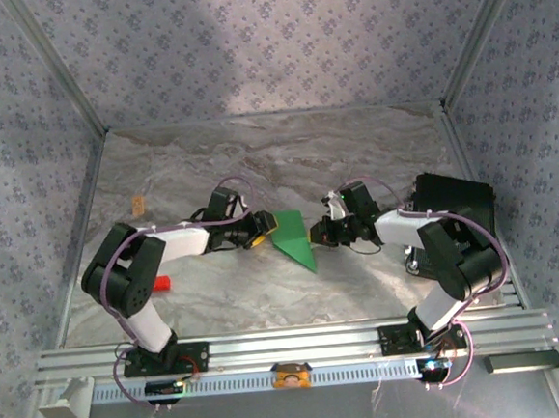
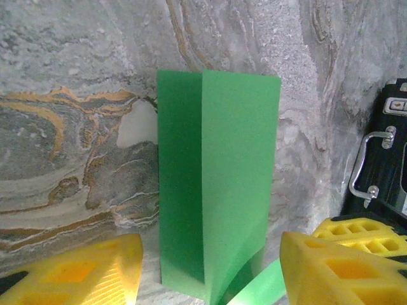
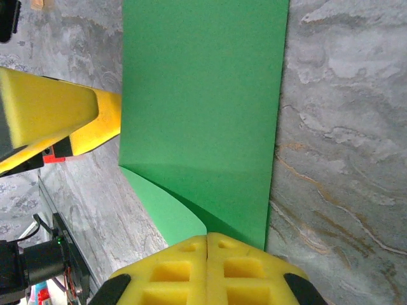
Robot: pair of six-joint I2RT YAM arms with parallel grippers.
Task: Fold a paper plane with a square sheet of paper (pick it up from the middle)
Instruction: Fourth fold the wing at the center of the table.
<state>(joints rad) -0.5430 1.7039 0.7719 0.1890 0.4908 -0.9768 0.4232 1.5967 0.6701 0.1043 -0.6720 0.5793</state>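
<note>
Both arms reach inward, low over the marbled surface (image 1: 218,291). The left tool (image 2: 211,241) stands half open astride the folded bright green paper sheet (image 1: 291,237) at the centre; the right tool (image 3: 206,238) is clenched on its lifted edge.

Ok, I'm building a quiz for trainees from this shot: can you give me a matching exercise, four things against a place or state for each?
Things:
1 paper
2 red block
3 left gripper
4 right gripper

Place or state:
a shut on the paper's edge
b open, fingers wide apart
c green, creased, between the two grippers
d lying apart, left of the paper

Pairs: 1-c, 2-d, 3-b, 4-a
</note>
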